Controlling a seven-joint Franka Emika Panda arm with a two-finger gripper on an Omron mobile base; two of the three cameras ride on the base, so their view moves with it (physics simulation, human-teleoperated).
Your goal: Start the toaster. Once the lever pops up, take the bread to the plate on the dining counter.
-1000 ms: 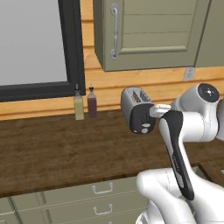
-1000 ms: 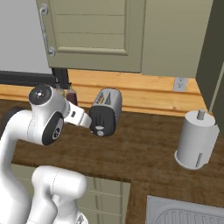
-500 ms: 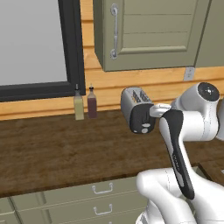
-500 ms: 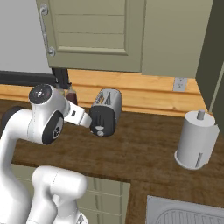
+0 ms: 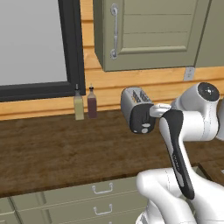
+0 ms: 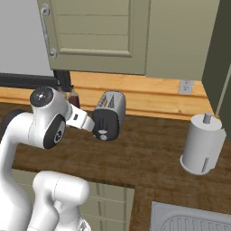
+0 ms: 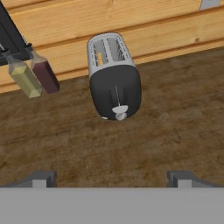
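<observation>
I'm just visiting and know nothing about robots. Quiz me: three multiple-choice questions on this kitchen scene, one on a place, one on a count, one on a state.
1. Where does the toaster stand?
A. in the sink
B. on the wooden counter
C. on a stool

2. How many bottles stand beside it?
A. two
B. four
C. none

3. How is the gripper?
A. shut on the toaster
B. holding a bottle
C. open, short of the toaster

Answers: B, its base rests on brown wood; A, one yellowish, one dark red; C, both fingertips stand wide apart with bare counter between.
</observation>
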